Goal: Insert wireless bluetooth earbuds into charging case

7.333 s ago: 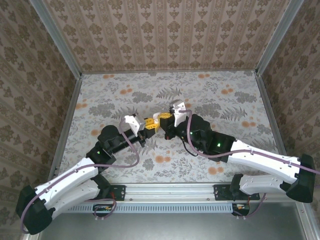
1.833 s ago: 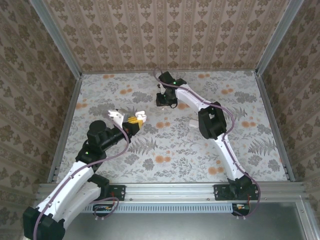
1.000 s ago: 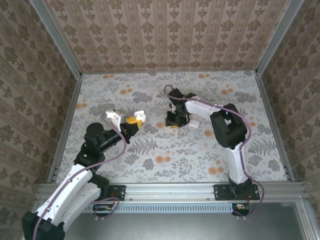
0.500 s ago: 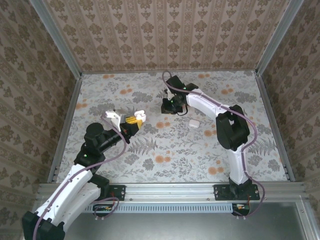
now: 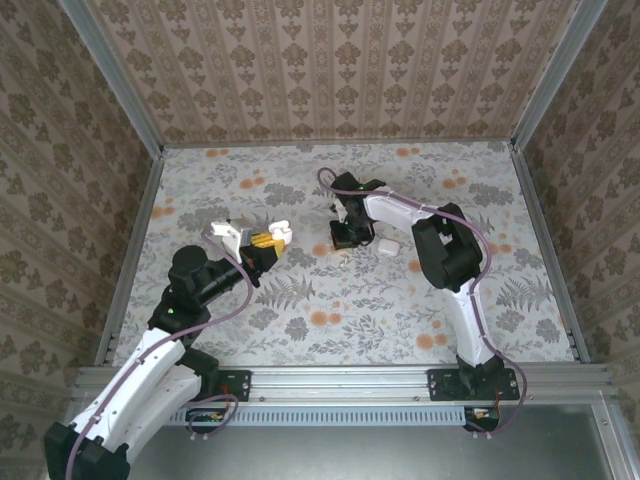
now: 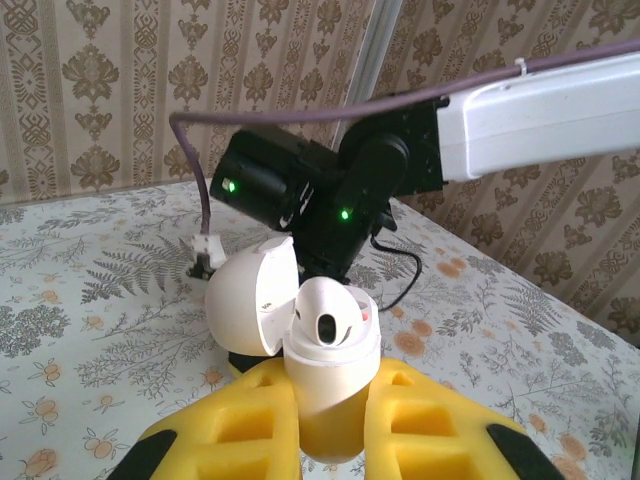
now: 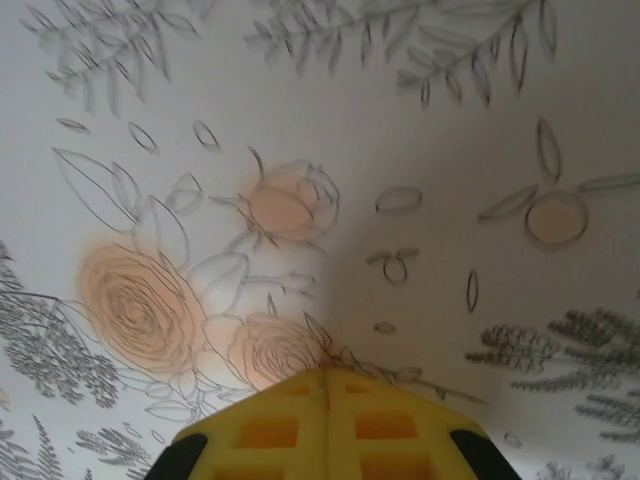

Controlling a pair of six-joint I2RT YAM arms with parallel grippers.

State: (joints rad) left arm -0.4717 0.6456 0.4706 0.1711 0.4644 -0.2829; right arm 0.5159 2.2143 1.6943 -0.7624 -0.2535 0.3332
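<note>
My left gripper [image 5: 266, 240] is held above the left part of the table, shut on the glossy white charging case [image 5: 276, 231]. In the left wrist view the case [image 6: 335, 375] stands upright between the yellow pads [image 6: 250, 425] with its lid [image 6: 248, 298] swung open to the left. One white earbud [image 6: 328, 312] sits in the case's top. My right gripper [image 5: 344, 238] points down just over the cloth at mid-table. Its yellow fingertips [image 7: 328, 378] meet, and nothing shows between them.
A small white piece [image 5: 388, 245] lies on the floral cloth just right of my right gripper, and a smaller white bit [image 5: 415, 266] lies a little nearer. The right arm [image 6: 330, 195] stands to the right of the held case. Metal rails [image 5: 130, 250] and patterned walls enclose the table.
My right gripper has closed its jaws. It swung toward the back of the table, then came down again beside the white piece. The left arm and the case moved a little to the left.
</note>
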